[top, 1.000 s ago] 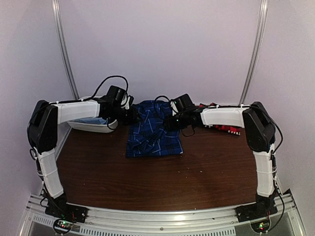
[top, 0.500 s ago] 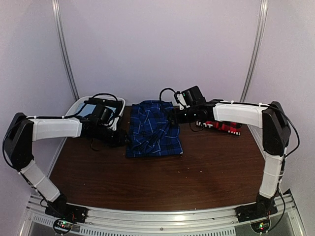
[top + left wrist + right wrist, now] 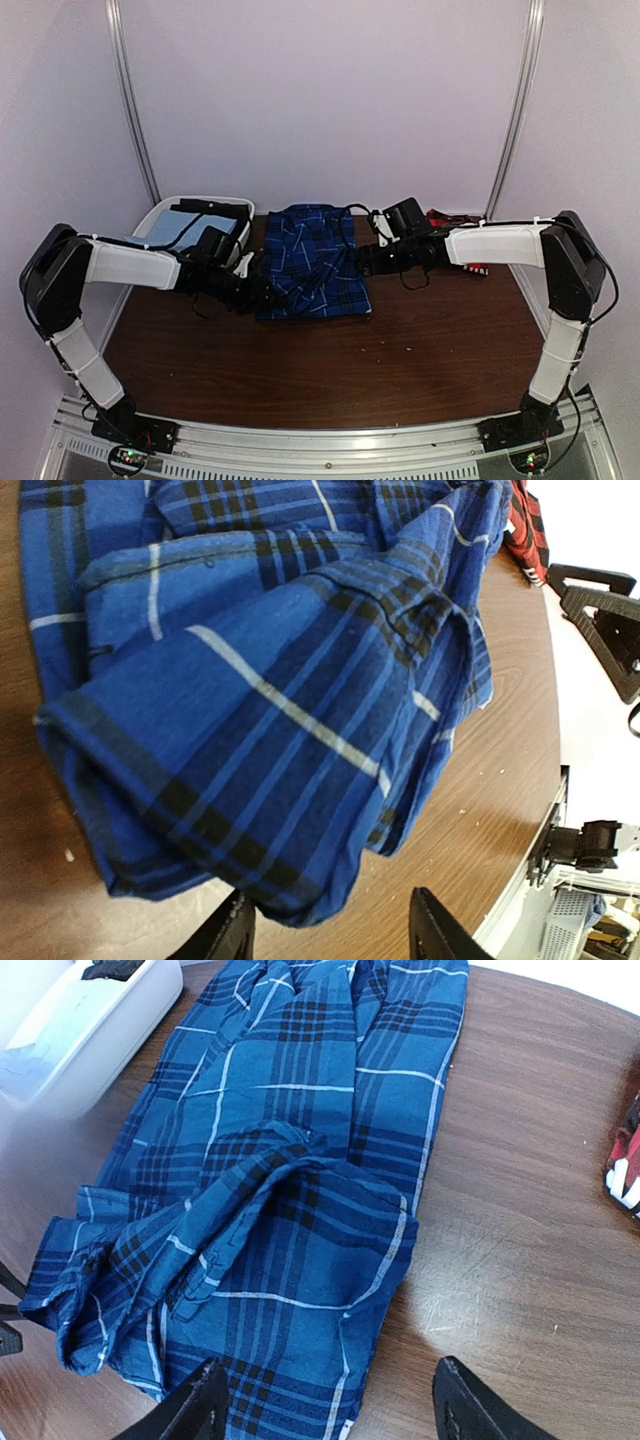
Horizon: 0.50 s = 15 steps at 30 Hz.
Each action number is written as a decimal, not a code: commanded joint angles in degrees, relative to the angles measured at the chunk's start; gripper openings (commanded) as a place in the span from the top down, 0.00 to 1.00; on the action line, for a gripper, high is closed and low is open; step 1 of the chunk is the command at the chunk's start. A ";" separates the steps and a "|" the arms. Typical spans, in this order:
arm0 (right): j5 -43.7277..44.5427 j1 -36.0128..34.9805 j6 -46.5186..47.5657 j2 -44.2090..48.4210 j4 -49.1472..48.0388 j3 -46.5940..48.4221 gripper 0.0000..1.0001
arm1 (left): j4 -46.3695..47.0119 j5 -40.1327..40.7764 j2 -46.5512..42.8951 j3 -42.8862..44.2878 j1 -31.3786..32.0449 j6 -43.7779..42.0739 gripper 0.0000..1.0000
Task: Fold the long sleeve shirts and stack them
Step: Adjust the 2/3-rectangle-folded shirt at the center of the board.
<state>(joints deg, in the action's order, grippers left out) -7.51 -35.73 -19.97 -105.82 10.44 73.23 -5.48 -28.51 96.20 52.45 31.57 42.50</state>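
Left arm (image 3: pixel 130 265): white shells, black joints.
Right arm (image 3: pixel 495 243): same white and black.
Cables (image 3: pixel 210 206): thin black loops.
Left gripper (image 3: pixel 328 895): black angular fingers.
Bases (image 3: pixel 135 432): black, green-red lights.

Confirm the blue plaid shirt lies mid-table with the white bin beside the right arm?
No. The blue plaid shirt lies mid-table, but the white bin is beside the left arm; the top external view shows it.

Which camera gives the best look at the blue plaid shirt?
Right wrist: the blue plaid shirt shows nearly whole and large, its folds clear. Top external shows it small and distant; left wrist shows much of it close up, but not the whole.
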 commanded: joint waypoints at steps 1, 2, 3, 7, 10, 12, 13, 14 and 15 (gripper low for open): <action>-1.31 0.55 -1.19 0.56 -3.39 -0.56 0.29 | 5.08 -3.15 3.64 4.85 0.01 2.12 0.52; -1.49 0.57 -1.26 0.47 -3.47 -0.64 0.29 | 5.04 -3.19 4.93 6.07 -0.14 2.28 0.56; -1.71 0.57 -1.34 0.52 -3.69 -0.76 0.29 | 5.07 -3.25 5.82 7.16 -0.37 2.50 0.61; -2.16 0.59 -1.47 0.70 -3.82 -1.24 0.29 | 7.49 -3.75 8.45 11.77 -2.13 4.42 0.82; -2.00 0.57 -1.39 0.79 -3.80 -1.58 0.29 | 9.27 -4.16 10.17 13.62 -4.41 7.13 0.95; -1.86 0.64 -1.39 0.72 -4.05 -1.79 0.29 | 11.43 -4.39 11.44 14.07 -6.39 9.86 1.00; -1.78 0.69 -1.39 0.51 -4.17 -1.67 0.29 | 12.61 -4.59 12.06 14.16 -7.52 11.32 1.00; -1.82 0.73 -1.39 0.23 -4.20 -1.50 0.29 | 14.38 -4.84 12.79 14.17 -8.53 12.85 1.00; -1.89 0.82 -1.33 -0.16 -4.27 -1.19 0.29 | 15.88 -5.00 13.45 14.47 -9.33 14.34 1.00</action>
<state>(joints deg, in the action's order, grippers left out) -9.15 -35.44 -21.02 -105.82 7.84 72.18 2.63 -32.27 106.89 65.54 25.96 50.30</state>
